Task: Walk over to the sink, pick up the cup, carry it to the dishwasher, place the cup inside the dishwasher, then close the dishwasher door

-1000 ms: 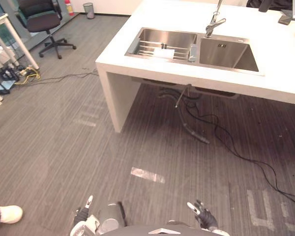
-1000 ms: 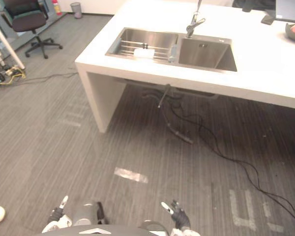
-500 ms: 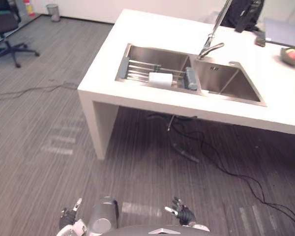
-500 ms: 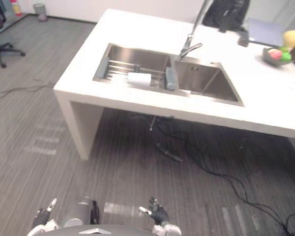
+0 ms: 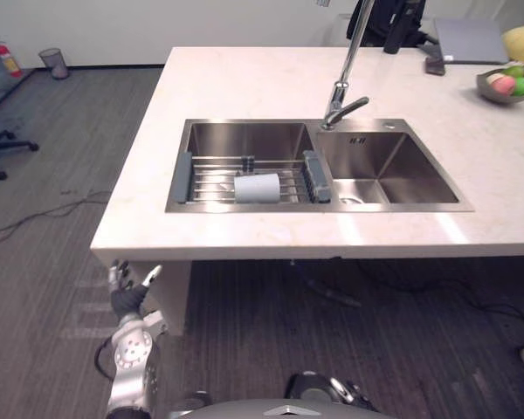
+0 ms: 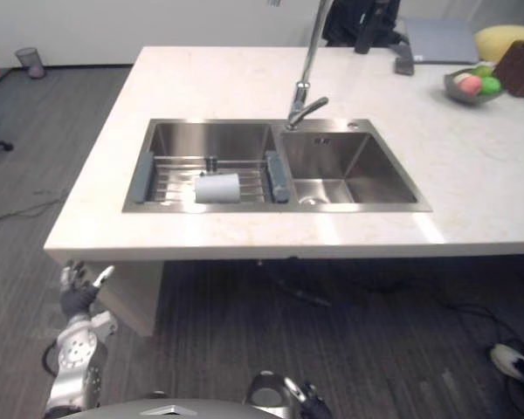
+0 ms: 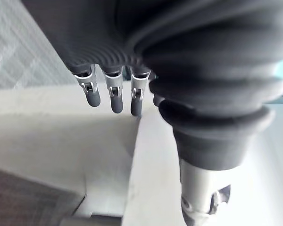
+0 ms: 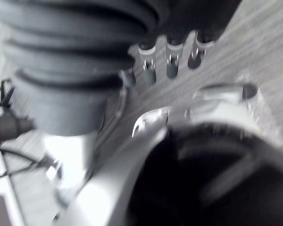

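Left robot hand [image 5: 125, 295] hangs low beside the desk [image 5: 244, 78], at its near corner, fingers spread and empty. Right robot hand [image 8: 171, 65] hangs above the floor, fingers straight, holding nothing. The cup [image 5: 257, 187] lies on its side on the rack [image 5: 205, 183] in the left basin of the sink [image 5: 244, 140].

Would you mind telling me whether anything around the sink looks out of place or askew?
Only the cup stands out. It lies on its side across the rack in the left basin of the sink instead of standing upright. Nothing looks spilled or damaged.
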You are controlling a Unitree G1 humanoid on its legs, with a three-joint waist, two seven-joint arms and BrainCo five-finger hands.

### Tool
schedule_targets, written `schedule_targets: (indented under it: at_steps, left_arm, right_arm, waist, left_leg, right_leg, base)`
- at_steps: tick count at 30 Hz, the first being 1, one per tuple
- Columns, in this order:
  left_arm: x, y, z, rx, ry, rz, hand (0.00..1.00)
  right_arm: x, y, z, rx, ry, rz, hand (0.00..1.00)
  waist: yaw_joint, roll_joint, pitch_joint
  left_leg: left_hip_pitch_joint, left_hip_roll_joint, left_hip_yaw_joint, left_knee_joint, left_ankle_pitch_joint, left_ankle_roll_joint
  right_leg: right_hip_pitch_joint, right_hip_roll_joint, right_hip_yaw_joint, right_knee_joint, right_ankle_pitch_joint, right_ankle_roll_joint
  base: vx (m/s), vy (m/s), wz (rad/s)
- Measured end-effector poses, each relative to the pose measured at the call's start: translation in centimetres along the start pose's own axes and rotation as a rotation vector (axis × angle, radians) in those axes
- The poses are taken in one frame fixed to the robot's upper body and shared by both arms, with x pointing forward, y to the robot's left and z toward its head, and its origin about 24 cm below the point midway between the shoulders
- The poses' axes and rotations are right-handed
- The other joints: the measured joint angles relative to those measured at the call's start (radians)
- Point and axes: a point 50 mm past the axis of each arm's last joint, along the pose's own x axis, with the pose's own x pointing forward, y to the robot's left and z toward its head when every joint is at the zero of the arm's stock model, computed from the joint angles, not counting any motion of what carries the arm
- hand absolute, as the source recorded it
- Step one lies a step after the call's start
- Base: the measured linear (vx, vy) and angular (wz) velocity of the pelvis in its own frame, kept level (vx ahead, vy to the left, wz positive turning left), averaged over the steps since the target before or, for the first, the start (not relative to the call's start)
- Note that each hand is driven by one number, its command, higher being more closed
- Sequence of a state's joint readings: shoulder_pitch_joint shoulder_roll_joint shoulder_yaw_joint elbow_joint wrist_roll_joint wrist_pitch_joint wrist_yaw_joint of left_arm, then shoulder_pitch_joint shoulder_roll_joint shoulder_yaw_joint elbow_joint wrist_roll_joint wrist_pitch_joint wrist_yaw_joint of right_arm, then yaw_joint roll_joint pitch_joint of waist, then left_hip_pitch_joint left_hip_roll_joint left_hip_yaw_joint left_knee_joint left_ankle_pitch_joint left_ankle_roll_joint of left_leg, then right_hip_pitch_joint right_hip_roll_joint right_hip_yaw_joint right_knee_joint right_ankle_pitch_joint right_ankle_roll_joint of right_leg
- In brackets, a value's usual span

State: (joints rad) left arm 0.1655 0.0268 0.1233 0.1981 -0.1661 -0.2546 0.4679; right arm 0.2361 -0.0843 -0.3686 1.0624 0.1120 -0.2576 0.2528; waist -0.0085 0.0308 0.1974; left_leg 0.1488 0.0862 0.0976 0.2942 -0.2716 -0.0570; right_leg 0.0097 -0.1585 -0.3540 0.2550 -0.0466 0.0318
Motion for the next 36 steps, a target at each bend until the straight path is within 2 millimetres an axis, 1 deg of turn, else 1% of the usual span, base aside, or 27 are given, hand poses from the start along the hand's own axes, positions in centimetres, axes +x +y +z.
schedule_targets:
  at_steps: [1, 2, 3, 4, 5, 6, 7, 8, 10, 13, 15, 16, 17, 18, 20, 21, 22, 24, 26, 27, 28, 29, 31, 33, 34, 35, 36]
  left_arm:
    - [0.2, 0.4, 0.9, -0.004, -0.04, 0.04, 0.0]
    - [0.7, 1.1, 3.0, -0.009, -0.142, 0.107, 0.0]
    - [0.9, 1.4, 4.5, -0.016, -0.211, 0.137, 0.0]
    - [1.2, 1.9, 7.8, -0.027, -0.369, 0.206, 0.0]
    - [1.2, 2.5, 10.5, -0.04, -0.506, 0.287, 0.0]
    - [1.2, 3.0, 11.7, -0.051, -0.564, 0.331, 0.0]
    - [1.0, 3.9, 13.7, -0.066, -0.666, 0.424, 0.0]
    - [0.8, 4.5, 14.7, -0.074, -0.726, 0.486, 0.0]
    - [0.2, 5.3, 16.0, -0.086, -0.801, 0.575, 0.0]
    - [-0.3, 5.5, 16.8, -0.097, -0.834, 0.603, 0.0]
    - [-0.7, 4.8, 17.5, -0.063, -0.88, 0.536, 0.0]
    - [-0.9, 4.1, 17.7, -0.043, -0.898, 0.482, 0.0]
    - [-1.2, 2.4, 18.1, 0.01, -0.929, 0.348, 0.0]
    - [-1.3, 1.5, 18.1, 0.03, -0.937, 0.29, 0.0]
    - [-1.8, -1.6, 18.0, 0.106, -0.949, 0.066, 0.0]
    - [-2.6, -4.1, 17.7, 0.157, -0.961, -0.111, 0.0]
    - [-3.0, -5.1, 17.6, 0.183, -0.965, -0.183, 0.0]
    - [-4.7, -8.7, 16.9, 0.253, -0.966, -0.445, 0.0]
    - [-5.5, -10.5, 16.8, 0.287, -0.959, -0.579, 0.0]
    - [-5.9, -11.5, 16.8, 0.309, -0.963, -0.644, 0.0]
    - [-6.1, -11.9, 16.8, 0.322, -0.967, -0.673, 0.0]
    - [-6.1, -13.0, 16.7, 0.371, -0.969, -0.74, 0.0]
    - [-5.8, -14.1, 16.3, 0.451, -0.957, -0.812, 0.0]
    - [-5.0, -14.6, 15.9, 0.508, -0.922, -0.835, 0.0]
    - [-4.6, -15.0, 15.8, 0.528, -0.905, -0.847, 0.0]
    - [-4.2, -15.7, 16.0, 0.54, -0.904, -0.858, 0.0]
    - [-4.1, -16.0, 16.2, 0.543, -0.906, -0.865, 0.0]
  right_arm:
    - [0.0, -0.3, 0.0, -0.007, 0.009, -0.004, 0.0]
    - [0.0, -0.5, -0.1, -0.012, 0.026, -0.005, 0.0]
    - [-0.1, -0.6, -0.1, -0.017, 0.027, -0.001, 0.0]
    - [0.0, -0.4, -0.1, -0.018, 0.029, 0.009, 0.0]
    - [0.0, -0.3, -0.2, -0.016, 0.033, 0.015, 0.0]
    - [0.0, -0.3, -0.2, -0.015, 0.034, 0.02, 0.0]
    - [0.0, -0.3, -0.2, -0.014, 0.035, 0.026, 0.0]
    - [0.0, -0.3, -0.2, -0.013, 0.036, 0.026, 0.0]
    - [-0.1, -0.4, -0.2, -0.017, 0.037, 0.026, 0.0]
    - [-0.1, -0.6, -0.2, -0.036, 0.044, 0.033, 0.0]
    - [-0.2, -0.7, -0.3, -0.036, 0.053, 0.037, 0.0]
    - [-0.2, -0.8, -0.4, -0.034, 0.063, 0.035, 0.0]
    - [-0.3, -0.9, -0.5, -0.035, 0.069, 0.033, 0.0]
    - [-0.3, -1.0, -0.5, -0.035, 0.068, 0.03, 0.0]
    - [-0.3, -1.3, -0.4, -0.03, 0.061, 0.018, 0.0]
    - [-0.2, -1.3, -0.2, -0.043, 0.063, 0.022, 0.0]
    - [-0.2, -1.3, -0.2, -0.041, 0.062, 0.024, 0.0]
    - [-0.1, -1.3, -0.1, -0.049, 0.077, 0.027, 0.0]
    - [0.0, -1.3, 0.1, -0.064, 0.082, 0.031, 0.0]
    - [0.0, -1.3, 0.0, -0.064, 0.088, 0.029, 0.0]
    - [0.0, -1.4, 0.1, -0.065, 0.092, 0.027, 0.0]
    - [0.0, -1.6, 0.0, -0.065, 0.104, 0.022, 0.0]
    - [-0.1, -1.8, 0.0, -0.064, 0.113, 0.017, 0.0]
    - [-0.1, -1.9, 0.0, -0.062, 0.121, 0.013, 0.0]
    - [-0.1, -1.9, 0.0, -0.061, 0.121, -0.001, 0.0]
    - [-0.1, -2.0, 0.1, -0.058, 0.115, -0.014, 0.0]
    - [-0.1, -2.0, 0.2, -0.057, 0.112, -0.021, 0.0]
  waist:
    - [0.008, 0.009, -0.001]
    - [0.014, 0.022, -0.015]
    - [0.014, 0.02, -0.021]
    - [0.022, 0.016, -0.023]
    - [0.025, 0.008, -0.029]
    - [0.025, 0.008, -0.03]
    - [0.023, 0.01, -0.03]
    - [0.022, 0.01, -0.031]
    - [0.024, 0.016, -0.033]
    - [0.032, 0.023, -0.033]
    - [0.028, 0.03, -0.037]
    - [0.021, 0.035, -0.047]
    - [0.016, 0.035, -0.059]
    - [0.013, 0.039, -0.06]
    - [0.004, 0.047, -0.059]
    - [0.002, 0.047, -0.059]
    - [-0.001, 0.047, -0.059]
    - [-0.013, 0.047, -0.059]
    - [-0.024, 0.046, -0.059]
    - [-0.026, 0.042, -0.057]
    - [-0.028, 0.042, -0.056]
    - [-0.028, 0.042, -0.057]
    - [-0.03, 0.037, -0.056]
    - [-0.039, 0.033, -0.056]
    - [-0.046, 0.032, -0.055]
    - [-0.056, 0.024, -0.05]
    - [-0.061, 0.014, -0.043]
  left_leg:
    - [-0.004, 0.015, -0.007, -0.01, -0.006, 0.003]
    - [0.0, 0.025, -0.013, -0.021, -0.004, 0.0]
    - [-0.008, 0.029, -0.013, -0.026, -0.003, -0.001]
    - [-0.013, 0.036, -0.008, -0.04, -0.002, -0.002]
    - [-0.023, 0.039, 0.001, -0.041, 0.0, -0.005]
    - [-0.027, 0.041, 0.007, -0.041, 0.0, -0.006]
    - [-0.033, 0.044, 0.015, -0.04, 0.0, -0.006]
    - [-0.04, 0.046, 0.017, -0.032, 0.0, -0.007]
    - [-0.07, 0.055, 0.025, 0.025, -0.006, -0.018]
    - [-0.133, 0.076, 0.048, 0.164, -0.007, -0.02]
    - [-0.126, 0.078, 0.063, 0.151, 0.0, -0.032]
    - [-0.114, 0.07, 0.064, 0.111, 0.01, -0.046]
    - [-0.075, 0.055, 0.061, 0.014, 0.034, -0.048]
    - [-0.063, 0.05, 0.061, -0.024, 0.045, -0.044]
    - [-0.038, 0.032, 0.055, -0.102, 0.087, -0.037]
    - [-0.034, 0.027, 0.05, -0.126, 0.104, -0.039]
    - [-0.031, 0.028, 0.048, -0.129, 0.105, -0.038]
    - [-0.023, 0.032, 0.039, -0.137, 0.105, -0.038]
    - [-0.025, 0.033, 0.039, -0.143, 0.104, -0.035]
    - [-0.025, 0.034, 0.039, -0.143, 0.097, -0.024]
    - [-0.024, 0.035, 0.039, -0.143, 0.091, -0.02]
    - [-0.023, 0.033, 0.041, -0.143, 0.086, -0.019]
    - [-0.015, 0.026, 0.047, -0.142, 0.08, -0.01]
    - [-0.001, 0.019, 0.065, -0.142, 0.073, -0.002]
    - [0.001, 0.014, 0.072, -0.142, 0.068, -0.007]
    - [0.001, 0.003, 0.072, -0.142, 0.07, -0.002]
    - [0.005, -0.005, 0.072, -0.143, 0.071, -0.001]
  right_leg:
    - [0.012, 0.02, 0.001, -0.031, 0.006, 0.008]
    - [0.033, 0.047, 0.006, -0.092, 0.032, 0.01]
    - [0.035, 0.057, 0.005, -0.119, 0.043, 0.012]
    - [0.042, 0.072, 0.007, -0.168, 0.065, 0.009]
    - [0.044, 0.082, 0.011, -0.207, 0.085, 0.008]
    - [0.044, 0.087, 0.014, -0.221, 0.092, 0.008]
    - [0.043, 0.095, 0.019, -0.239, 0.099, 0.006]
    - [0.04, 0.096, 0.021, -0.244, 0.1, 0.005]
    - [0.029, 0.103, 0.028, -0.252, 0.101, 0.003]
    - [0.041, 0.115, 0.042, -0.281, 0.104, -0.013]
    - [0.06, 0.122, 0.044, -0.299, 0.108, -0.019]
    - [0.059, 0.12, 0.04, -0.308, 0.111, -0.021]
    - [0.059, 0.117, 0.034, -0.322, 0.128, -0.023]
    - [0.058, 0.116, 0.029, -0.329, 0.132, -0.023]
    - [0.053, 0.11, 0.014, -0.335, 0.142, -0.025]
    - [0.053, 0.107, 0.015, -0.335, 0.146, -0.029]
    - [0.055, 0.107, 0.016, -0.335, 0.146, -0.03]
    - [0.055, 0.11, 0.017, -0.336, 0.142, -0.029]
    - [0.048, 0.11, 0.02, -0.336, 0.142, -0.035]
    - [0.047, 0.112, 0.025, -0.337, 0.147, -0.032]
    - [0.047, 0.114, 0.03, -0.338, 0.15, -0.031]
    - [0.048, 0.114, 0.047, -0.34, 0.158, -0.025]
    - [0.052, 0.11, 0.072, -0.342, 0.173, -0.014]
    - [0.056, 0.102, 0.089, -0.332, 0.178, -0.014]
    - [0.029, 0.092, 0.097, -0.282, 0.158, -0.012]
    - [-0.024, 0.068, 0.103, -0.165, 0.107, 0.0]
    - [-0.051, 0.052, 0.109, -0.099, 0.077, 0.011]
  base:
    - [0.08, -0.096, -0.24]
    - [0.06, -0.053, -0.14]
    - [0.08, -0.06, -0.13]
    - [0.06, -0.048, -0.13]
    - [0.04, -0.041, -0.17]
    - [0.03, -0.04, -0.2]
    - [0.03, -0.029, -0.15]
    - [0.04, -0.034, -0.12]
    - [0.04, -0.032, -0.12]
    - [0.01, -0.042, -0.18]
    - [0.0, -0.019, -0.05]
    - [0.04, -0.02, 0.14]
    - [0.05, -0.014, 0.18]
    - [0.03, -0.001, 0.22]
    - [-0.01, -0.005, 0.21]
    - [-0.03, -0.009, 0.08]
    - [-0.06, 0.016, -0.03]
    - [-0.07, 0.017, -0.04]
    - [-0.1, 0.011, -0.03]
    - [-0.1, 0.029, -0.03]
    - [-0.11, 0.067, -0.04]
    - [-0.1, 0.062, -0.04]
    - [-0.1, 0.077, -0.13]
    - [-0.06, 0.079, -0.24]
    - [-0.05, 0.087, -0.16]
    - [-0.05, 0.088, -0.1]
    - [-0.05, 0.076, -0.01]
